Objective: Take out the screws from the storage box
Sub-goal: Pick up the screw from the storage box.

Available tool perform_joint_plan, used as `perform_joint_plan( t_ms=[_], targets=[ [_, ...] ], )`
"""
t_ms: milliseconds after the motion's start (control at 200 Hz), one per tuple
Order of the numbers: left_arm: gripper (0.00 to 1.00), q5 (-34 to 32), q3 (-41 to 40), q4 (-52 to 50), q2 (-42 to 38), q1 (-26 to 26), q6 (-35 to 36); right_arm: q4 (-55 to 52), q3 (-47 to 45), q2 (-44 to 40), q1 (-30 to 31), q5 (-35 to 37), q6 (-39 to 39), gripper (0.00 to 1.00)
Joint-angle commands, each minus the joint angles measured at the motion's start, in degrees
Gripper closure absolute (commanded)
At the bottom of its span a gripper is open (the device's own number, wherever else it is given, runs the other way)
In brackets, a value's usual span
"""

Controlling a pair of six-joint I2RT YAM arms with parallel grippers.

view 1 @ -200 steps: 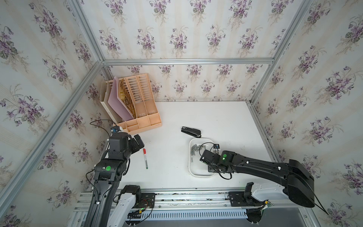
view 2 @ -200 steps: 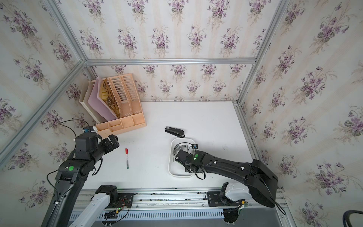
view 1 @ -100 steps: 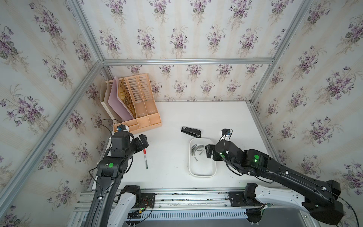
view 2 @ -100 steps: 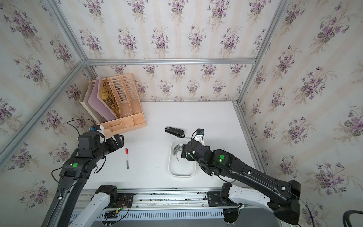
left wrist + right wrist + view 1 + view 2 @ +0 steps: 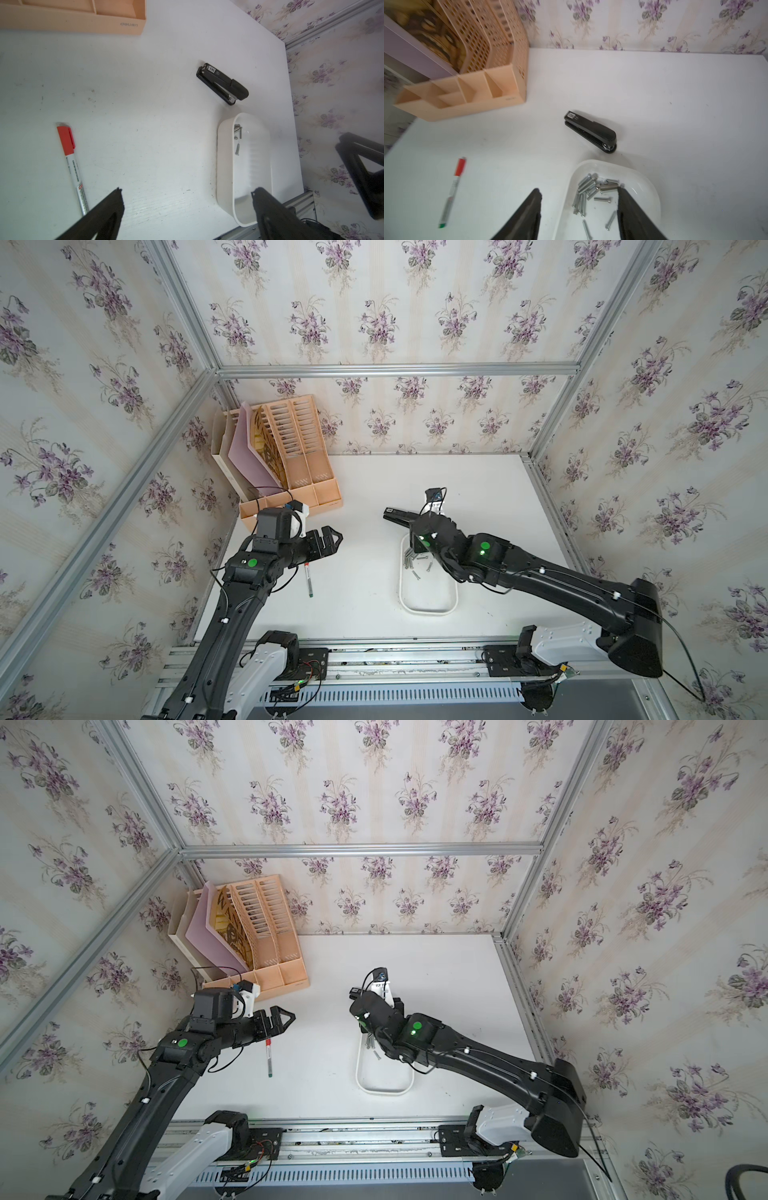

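1. Right wrist view takes in the white tabletop (image 5: 675,93), matt and lightly scuffed, which carries everything in the cell.
2. Peach file organizer (image 5: 500,87), rigid slotted plastic, fills the far left corner, well apart from the work.
3. Right gripper (image 5: 579,190) hangs over the far end of the storage box (image 5: 652,191), jaws apart and empty, one jaw inside the wall and the other outside it above bare tabletop. Left gripper (image 5: 188,192) hovers left of the middle, near the capped end of the pen (image 5: 73,170), jaws likewise apart and holding nothing.
4. Storage box, a shallow white plastic tray with rounded corners and glossy low walls, lies right of the middle, nearer the front edge. It looks light enough to skid if a jaw drags its wall.
5. Black stapler (image 5: 591,131) lies just beyond the box's far end, not touching it.
6. Pen, red-capped and green-tipped, lies toward the left edge.
7. Screws (image 5: 584,193), about a dozen silvery metal bolts, all lie inside the box, most bundled at its far end and a few strays nearer the middle. They are likely stiff, dense for their size, slippery and prone to roll. A pinch across the shank of a lone stray looks surer than biting into the bundle.
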Motion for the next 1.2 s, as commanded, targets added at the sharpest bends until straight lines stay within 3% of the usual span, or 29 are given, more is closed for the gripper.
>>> perform_joint_plan(
  t_ms=[0,210,360,435,584,789,889,989,1199],
  targets=[
    [0.01,3.21,-2.90,3.78,0.48,-1.24,3.54,1.33,-3.97,1.32,-0.16,-1.40,0.33,0.47],
    [0.01,-2.70,-2.63,2.89,3.34,-1.15,3.96,3.95,-6.46,5.39,-4.68,-9.02,0.75,0.50],
    [0.01,-5.99,-6.03,6.23,1.38,0.03,3.62,9.05,-10.30,9.40,-14.24,-26.05,0.38,0.55],
    [0.01,-6.02,-6.00,6.38,1.74,0.29,3.70,10.12,-11.31,12.43,-17.03,-29.68,1.29,0.60],
    [0.01,-6.83,-6.75,7.05,1.57,0.70,3.53,10.11,-10.61,16.98,-17.26,-31.14,1.79,0.65],
    [0.01,-6.80,-6.78,6.94,1.84,0.72,3.44,9.96,-11.75,16.94,-17.09,-30.12,2.66,0.67],
    [0.01,-6.73,-6.70,6.69,2.03,0.77,3.31,8.16,-11.33,15.06,-14.84,-25.37,3.38,0.68],
    [0.01,-6.59,-6.52,6.30,2.20,0.69,3.27,6.25,-11.71,12.43,-11.90,-19.31,5.20,0.62],
    [0.00,-7.18,-6.14,5.61,2.88,0.70,3.14,7.88,-15.71,11.96,-11.52,-20.70,6.97,0.60]
  ],
)
